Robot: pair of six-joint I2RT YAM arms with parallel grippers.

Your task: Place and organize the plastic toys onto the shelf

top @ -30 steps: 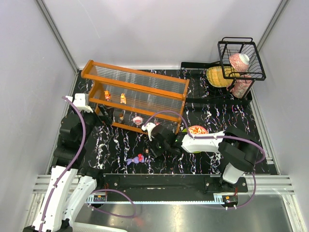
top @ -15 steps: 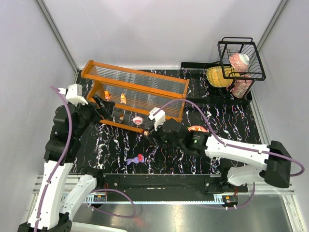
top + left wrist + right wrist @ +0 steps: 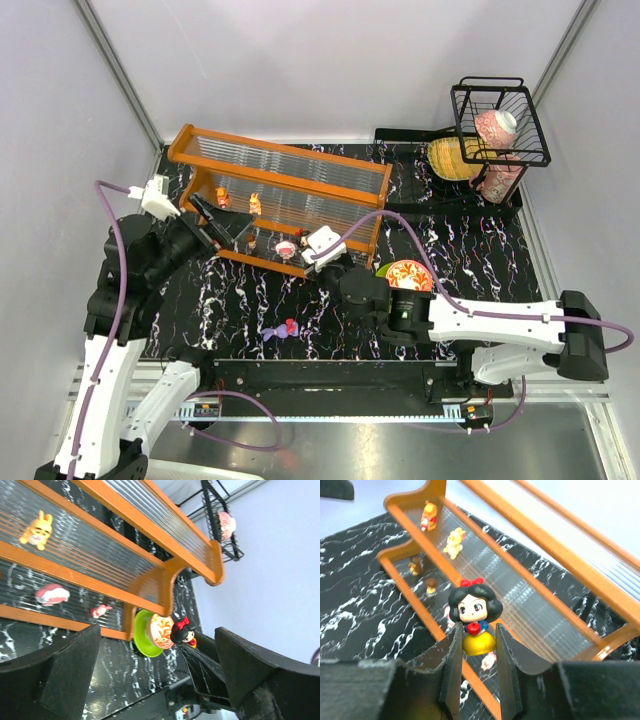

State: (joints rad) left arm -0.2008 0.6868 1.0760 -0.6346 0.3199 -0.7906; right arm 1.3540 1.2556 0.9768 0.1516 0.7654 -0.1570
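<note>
The left claw [image 3: 225, 222] is held with its fingers wide apart at the left end of the orange-framed three-tier shelf with clear ribbed panels [image 3: 280, 180]. A small orange plastic figurine [image 3: 429, 515] and a yellow one [image 3: 454, 542] are seen on its tier. Further right, the right claw [image 3: 476, 632] is clamped on a black-haired, yellow-skirted plastic figurine [image 3: 474, 612], held just before the shelf's front rail.

Far right corner: a black wire basket [image 3: 487, 84] holds a pink patterned bowl [image 3: 495, 128] with a white base, tilted. Just beside it on the left, a yellow woven piece [image 3: 450, 158]. Nearer in, a red-patterned bowl [image 3: 408, 274] sits on a green plate [image 3: 142, 641], all on the black marbled mat [image 3: 450, 240].
</note>
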